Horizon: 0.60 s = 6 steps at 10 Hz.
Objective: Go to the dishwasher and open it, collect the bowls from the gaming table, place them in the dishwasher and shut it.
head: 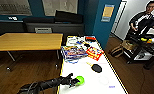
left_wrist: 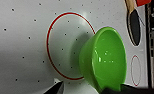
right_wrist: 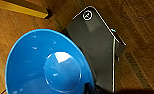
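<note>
The lime green bowl [head: 79, 80] is at the near end of the gaming table [head: 93, 86], a long white top with a thin yellowish edge. My left gripper [head: 74, 81] reaches in from the left and is open around the bowl's rim. In the left wrist view the green bowl [left_wrist: 104, 58] stands upright on the table, beside a red ring [left_wrist: 49, 45] printed on it, with my left gripper [left_wrist: 85, 88] at its rim. My right gripper [right_wrist: 91, 89] is shut on the bright blue bowl [right_wrist: 48, 65], held over the wooden floor. The dishwasher is out of view.
Colourful packs [head: 73, 52], a red packet [head: 94, 53] and a black paddle [head: 96, 67] lie further along the white table. A light wooden table [head: 28, 41] stands to the left. A person with a control rig [head: 143, 21] is at the right, by a cart.
</note>
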### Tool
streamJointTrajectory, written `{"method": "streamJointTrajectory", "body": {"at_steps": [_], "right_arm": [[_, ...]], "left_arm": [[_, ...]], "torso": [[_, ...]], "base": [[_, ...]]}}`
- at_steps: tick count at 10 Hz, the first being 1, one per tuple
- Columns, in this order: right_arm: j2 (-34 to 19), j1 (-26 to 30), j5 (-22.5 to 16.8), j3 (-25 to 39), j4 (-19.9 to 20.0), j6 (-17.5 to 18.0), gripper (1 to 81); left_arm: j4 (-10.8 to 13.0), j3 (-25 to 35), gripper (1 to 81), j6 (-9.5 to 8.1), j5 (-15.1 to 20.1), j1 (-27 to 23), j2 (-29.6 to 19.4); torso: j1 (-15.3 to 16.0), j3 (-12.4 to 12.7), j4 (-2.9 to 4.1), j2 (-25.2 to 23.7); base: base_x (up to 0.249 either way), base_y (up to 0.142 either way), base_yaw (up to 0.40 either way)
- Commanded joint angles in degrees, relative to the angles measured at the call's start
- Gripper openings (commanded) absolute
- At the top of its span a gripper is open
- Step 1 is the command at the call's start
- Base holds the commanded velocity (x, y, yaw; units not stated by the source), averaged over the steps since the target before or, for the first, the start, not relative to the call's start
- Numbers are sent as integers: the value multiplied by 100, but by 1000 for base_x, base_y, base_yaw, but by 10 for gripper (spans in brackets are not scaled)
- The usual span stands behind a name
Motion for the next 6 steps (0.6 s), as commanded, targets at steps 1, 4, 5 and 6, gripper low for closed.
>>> {"method": "streamJointTrajectory", "body": {"at_steps": [1,4,5,6], "right_arm": [[-235,202,-315,66,-92,-5,10],[-200,202,-342,13,-101,-5,10],[-191,202,-342,5,-101,-5,10],[-191,194,-342,5,-101,-5,10]], "left_arm": [[100,93,811,25,147,-739,80],[92,75,811,-71,121,-668,115],[133,93,811,-342,121,-660,141],[170,84,811,-432,121,-659,211]], "torso": [[0,0,0,0],[0,0,0,0],[0,0,0,0],[2,0,0,0]], "base": [[0,0,0],[0,0,0],[0,0,0],[0,0,0]]}}
